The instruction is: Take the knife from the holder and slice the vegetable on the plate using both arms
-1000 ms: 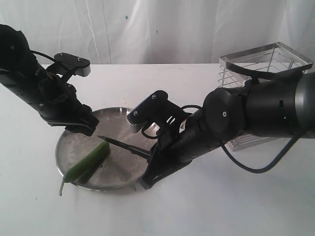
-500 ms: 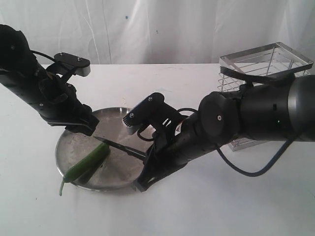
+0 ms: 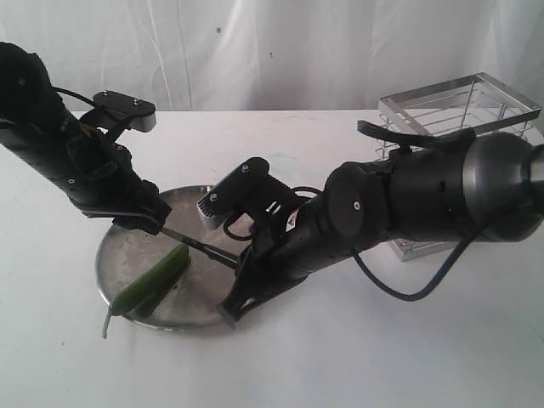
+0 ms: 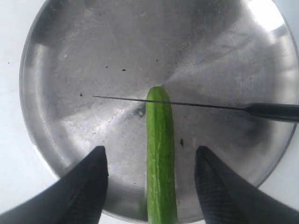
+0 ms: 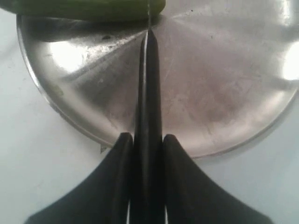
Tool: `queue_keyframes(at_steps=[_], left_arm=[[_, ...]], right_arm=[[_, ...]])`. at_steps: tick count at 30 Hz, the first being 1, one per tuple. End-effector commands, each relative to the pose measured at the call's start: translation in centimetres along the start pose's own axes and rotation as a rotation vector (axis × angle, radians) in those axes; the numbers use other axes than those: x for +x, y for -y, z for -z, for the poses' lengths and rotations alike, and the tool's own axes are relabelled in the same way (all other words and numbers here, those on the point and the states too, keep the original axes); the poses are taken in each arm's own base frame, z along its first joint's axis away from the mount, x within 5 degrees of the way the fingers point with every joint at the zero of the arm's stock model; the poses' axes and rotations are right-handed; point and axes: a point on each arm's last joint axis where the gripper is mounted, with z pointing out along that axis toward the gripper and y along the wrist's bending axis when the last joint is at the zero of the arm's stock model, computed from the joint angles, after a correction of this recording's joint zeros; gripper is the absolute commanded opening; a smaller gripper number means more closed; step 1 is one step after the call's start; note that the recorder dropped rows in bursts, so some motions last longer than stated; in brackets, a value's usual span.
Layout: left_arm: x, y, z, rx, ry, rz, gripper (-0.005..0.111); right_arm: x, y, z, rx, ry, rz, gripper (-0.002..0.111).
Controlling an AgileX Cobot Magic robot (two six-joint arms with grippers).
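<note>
Right gripper (image 5: 148,142) clamps knife (image 5: 148,79) across cucumber (image 4: 160,140) tip at plate (image 4: 65,70) centre for slicing; left gripper (image 4: 150,156), open, straddles cucumber to brace.

Plate (image 3: 127,246) on table (image 3: 382,357), lower left of frame. Vegetable (image 3: 153,276) on plate, diagonal, stem end past lower-left rim. Knife (image 3: 200,248) across vegetable's upper-right end, handle clamped in right gripper (image 5: 147,140) at plate's right edge. Left gripper (image 3: 151,223) over plate, fingers (image 4: 88,186) either side of vegetable, not touching. Holder (image 3: 459,106) upper right, behind right arm (image 3: 408,204).

Black arms (image 3: 399,204) (looping black cables (image 3: 408,297))
</note>
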Motion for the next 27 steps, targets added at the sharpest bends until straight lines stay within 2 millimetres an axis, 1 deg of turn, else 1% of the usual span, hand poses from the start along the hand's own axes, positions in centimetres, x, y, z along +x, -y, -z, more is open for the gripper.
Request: queue_keyframes(at_steps=[1,9,23,27], left_arm=[[0.15,0.28,0.32,0.008,0.0,0.009,0.059],[-0.03,0.31,0.32,0.011,0.019,0.038,0.059],[-0.08,0.33,0.32,0.014,0.025,0.045,0.059],[-0.06,0.32,0.01,0.018,0.017,0.05,0.059]], right_arm=[[-0.14,-0.13,0.13,-0.01,-0.006,0.005,0.0],[0.02,-0.22,0.11,-0.02,-0.023,0.005,0.0],[-0.15,-0.11,0.11,-0.008,-0.004,-0.006,0.0],[0.32,-0.1,-0.78,-0.012,-0.031,-0.014,0.0]])
